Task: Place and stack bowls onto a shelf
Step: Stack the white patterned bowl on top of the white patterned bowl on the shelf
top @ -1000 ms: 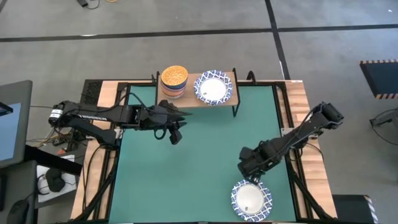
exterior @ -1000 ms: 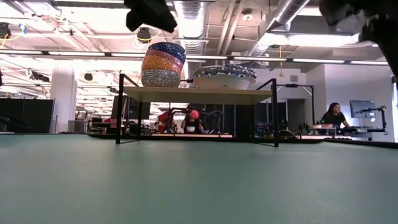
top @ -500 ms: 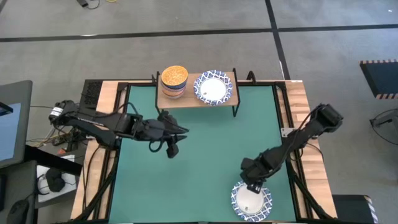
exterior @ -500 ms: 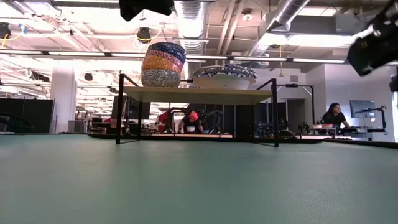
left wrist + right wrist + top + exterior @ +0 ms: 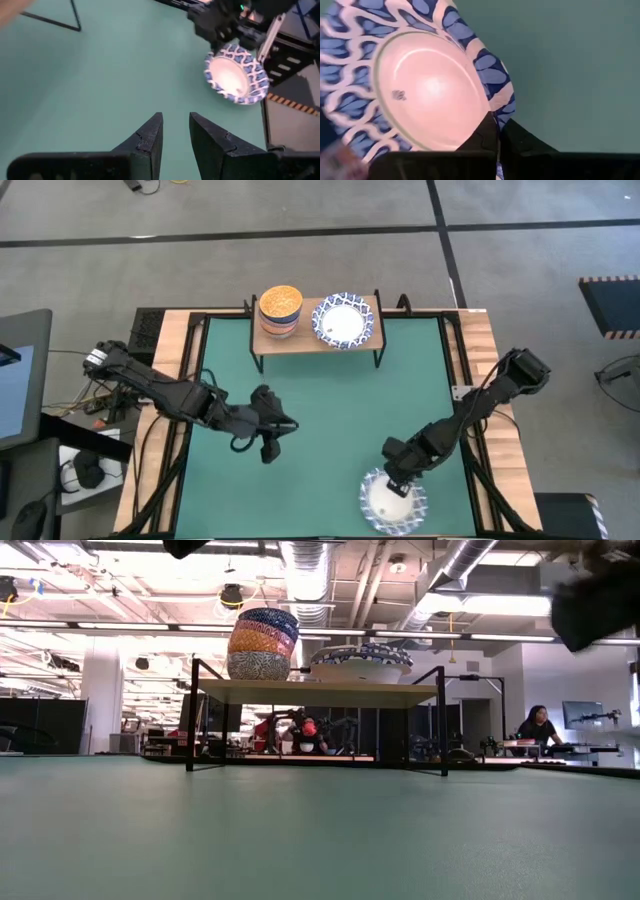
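The table carries the shelf at 12 o'clock, w/ a stack of small bowls and white lattice bowls on top. The last white bowl sits at 5 o'clock, the right gripper clamped on its rim. I think: lift it level, go slowly, lower it centred on the white stack. The left gripper moves near centre, fingers slightly apart.

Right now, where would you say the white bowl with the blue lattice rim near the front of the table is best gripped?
By its thin rim, from above. The white bowl is wide and shallow, too broad to span, so pinching the wall suits it. The right gripper already does so: one finger inside, one outside, on the rim's far edge. The bowl looks tilted, so keep the pinch firm.
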Controlling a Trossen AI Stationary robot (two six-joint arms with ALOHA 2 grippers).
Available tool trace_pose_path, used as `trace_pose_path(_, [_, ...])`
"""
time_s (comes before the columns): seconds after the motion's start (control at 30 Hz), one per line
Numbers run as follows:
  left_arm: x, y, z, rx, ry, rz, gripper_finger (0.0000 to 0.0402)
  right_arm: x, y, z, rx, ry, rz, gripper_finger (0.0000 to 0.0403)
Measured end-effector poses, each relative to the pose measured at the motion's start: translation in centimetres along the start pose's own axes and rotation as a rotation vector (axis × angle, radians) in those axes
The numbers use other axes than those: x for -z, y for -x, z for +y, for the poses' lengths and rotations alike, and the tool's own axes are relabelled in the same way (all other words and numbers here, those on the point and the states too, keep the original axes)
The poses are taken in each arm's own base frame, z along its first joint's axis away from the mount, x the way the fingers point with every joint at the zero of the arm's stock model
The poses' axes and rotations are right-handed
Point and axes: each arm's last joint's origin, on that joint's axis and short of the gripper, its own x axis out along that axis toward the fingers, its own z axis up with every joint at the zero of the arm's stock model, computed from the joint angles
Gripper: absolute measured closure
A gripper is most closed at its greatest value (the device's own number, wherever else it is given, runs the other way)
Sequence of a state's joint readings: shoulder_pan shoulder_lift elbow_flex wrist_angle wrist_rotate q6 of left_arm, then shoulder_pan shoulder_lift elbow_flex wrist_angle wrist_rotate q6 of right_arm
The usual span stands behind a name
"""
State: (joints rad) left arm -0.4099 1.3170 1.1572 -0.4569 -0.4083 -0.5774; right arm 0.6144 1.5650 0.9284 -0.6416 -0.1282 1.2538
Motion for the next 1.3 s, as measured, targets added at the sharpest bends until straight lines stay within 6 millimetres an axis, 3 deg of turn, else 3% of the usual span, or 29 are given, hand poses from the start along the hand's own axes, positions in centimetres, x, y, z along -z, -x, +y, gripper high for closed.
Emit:
trace_pose_path(0.2, [1.6, -3.2, -1.5, -0.002, -0.017, 0.035, 0.0294, -1.7, 3.2, 1.1, -0.041, -0.072, -0.239, 0.0369])
trace_pose_path(0.4, [1.5, -6.4, -2.2, 0.024, 0.031, -0.044, 0.025, -4.8, 6.0, 1.2, -0.035, -0.08, -0.434, 0.0382])
trace_pose_path(0.57, [1.2, -8.4, -1.1, -0.006, 0.062, -0.054, 0.0222, -6.7, 8.1, 1.7, -0.034, 0.009, -0.527, 0.0379])
trace_pose_path(0.73, [0.8, -9.4, 0.2, 0.001, 0.117, -0.018, 0.0219, -8.0, 10.2, 2.2, -0.025, 0.116, -0.583, 0.0379])
trace_pose_path(0.93, [0.3, -9.6, 1.1, -0.024, 0.161, -0.021, 0.0262, -9.2, 12.2, 1.8, 0.052, 0.215, -0.61, 0.0379])
trace_pose_path(1.2, [0.0, -9.9, 2.3, -0.051, 0.167, -0.004, 0.0388, -10.6, 14.4, 1.2, 0.097, 0.303, -0.611, 0.0379])
trace_pose_path(1.3, [-0.3, -9.9, 2.6, -0.055, 0.167, -0.011, 0.0395, -10.9, 15.0, 1.0, 0.119, 0.33, -0.609, 0.0379])
